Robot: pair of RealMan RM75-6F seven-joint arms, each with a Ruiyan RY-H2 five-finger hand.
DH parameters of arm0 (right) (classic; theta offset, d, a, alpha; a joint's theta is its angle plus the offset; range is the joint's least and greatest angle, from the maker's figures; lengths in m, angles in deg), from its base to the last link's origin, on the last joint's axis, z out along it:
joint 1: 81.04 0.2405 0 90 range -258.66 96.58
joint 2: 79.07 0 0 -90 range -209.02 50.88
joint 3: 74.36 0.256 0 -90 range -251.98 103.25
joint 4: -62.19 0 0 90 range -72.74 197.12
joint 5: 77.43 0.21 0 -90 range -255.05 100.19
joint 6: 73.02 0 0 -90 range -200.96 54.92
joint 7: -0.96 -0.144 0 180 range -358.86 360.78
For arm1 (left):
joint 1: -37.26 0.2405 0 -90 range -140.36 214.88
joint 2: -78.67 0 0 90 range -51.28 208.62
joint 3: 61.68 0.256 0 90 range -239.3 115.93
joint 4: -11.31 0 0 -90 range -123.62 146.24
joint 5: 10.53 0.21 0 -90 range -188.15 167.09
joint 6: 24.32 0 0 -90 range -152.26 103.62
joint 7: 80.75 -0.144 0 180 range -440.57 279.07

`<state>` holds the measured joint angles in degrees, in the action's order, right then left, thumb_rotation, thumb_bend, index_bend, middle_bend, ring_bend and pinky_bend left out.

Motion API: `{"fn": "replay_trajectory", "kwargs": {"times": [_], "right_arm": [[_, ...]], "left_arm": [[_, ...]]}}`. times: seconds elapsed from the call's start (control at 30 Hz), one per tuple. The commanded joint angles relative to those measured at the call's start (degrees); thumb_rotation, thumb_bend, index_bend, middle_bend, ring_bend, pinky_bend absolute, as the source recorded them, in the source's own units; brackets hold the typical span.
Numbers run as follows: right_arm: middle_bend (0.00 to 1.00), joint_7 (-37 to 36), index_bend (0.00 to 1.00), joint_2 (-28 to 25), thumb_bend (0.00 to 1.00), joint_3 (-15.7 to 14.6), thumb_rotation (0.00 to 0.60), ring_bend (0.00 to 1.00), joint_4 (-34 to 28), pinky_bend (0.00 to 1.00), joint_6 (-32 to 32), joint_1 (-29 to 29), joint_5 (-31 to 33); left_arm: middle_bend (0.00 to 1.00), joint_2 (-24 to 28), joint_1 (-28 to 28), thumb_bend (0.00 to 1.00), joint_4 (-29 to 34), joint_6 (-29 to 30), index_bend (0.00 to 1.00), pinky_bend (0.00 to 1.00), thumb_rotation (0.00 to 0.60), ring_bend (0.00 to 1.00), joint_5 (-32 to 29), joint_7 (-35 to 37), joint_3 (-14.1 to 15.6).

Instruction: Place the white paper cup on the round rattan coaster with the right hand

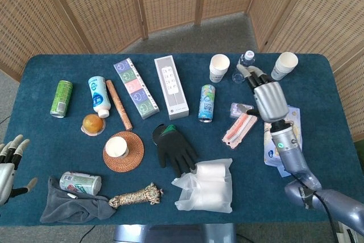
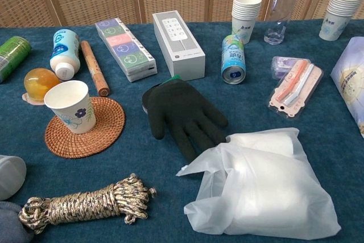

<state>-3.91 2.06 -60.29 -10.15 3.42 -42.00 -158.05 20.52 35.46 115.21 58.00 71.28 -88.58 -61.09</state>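
Rattan screens back a blue table (image 1: pixel 187 220) crowded with goods. One white paper cup (image 2: pixel 71 105) already stands on the round rattan coaster (image 2: pixel 105 132), near its left edge. The right hand (image 1: pixel 266 96) hovers by the water bottle (image 2: pixel 281 9) between two cup stacks (image 2: pixel 245 14), holding nothing; how far its fingers spread is hard to judge. The left hand (image 1: pixel 10 160) hovers open at the table edge. Risks: reaching on could tip the bottle or a stack, and bringing another cup would knock the seated one.

Matt paper cup (image 2: pixel 71 105) on a rough woven rattan coaster (image 2: pixel 85 129), lower left; blue cloth table cover (image 2: pixel 318 118); glossy plastic bag (image 2: pixel 267 186); coarse braided rope (image 2: pixel 85 202)
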Motion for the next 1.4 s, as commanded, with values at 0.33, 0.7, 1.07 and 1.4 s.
{"fn": "replay_trajectory", "kwargs": {"times": [0.33,0.7,1.07,1.4], "right_arm": [[0.20,-2.6,0.09,-7.8,0.00,-5.0,0.600,0.15,1.9,0.32,4.3,-9.8,-1.7],[0.16,2.4,0.07,-10.6,0.00,-6.7,0.600,0.08,-3.3,0.25,7.4,-17.1,0.5],[0.03,8.2,0.04,-10.1,0.00,-10.3,0.600,0.00,-10.1,0.18,9.7,-25.0,2.5],[0.00,9.3,0.03,-8.1,0.00,-9.2,0.600,0.00,-10.4,0.13,9.9,-27.8,4.5]], "left_arm": [[0.00,0.1,0.3,0.28,0.8,0.7,0.00,0.00,0.600,0.00,0.8,-0.3,0.3],[0.00,-0.1,0.2,0.28,1.3,1.0,0.00,0.00,0.600,0.00,2.0,-1.3,0.5],[0.00,0.3,0.9,0.28,1.7,2.3,0.00,0.00,0.600,0.00,3.5,-1.1,1.0],[0.00,0.0,0.8,0.28,1.4,2.0,0.00,0.00,0.600,0.00,3.6,-1.6,1.1]]}}
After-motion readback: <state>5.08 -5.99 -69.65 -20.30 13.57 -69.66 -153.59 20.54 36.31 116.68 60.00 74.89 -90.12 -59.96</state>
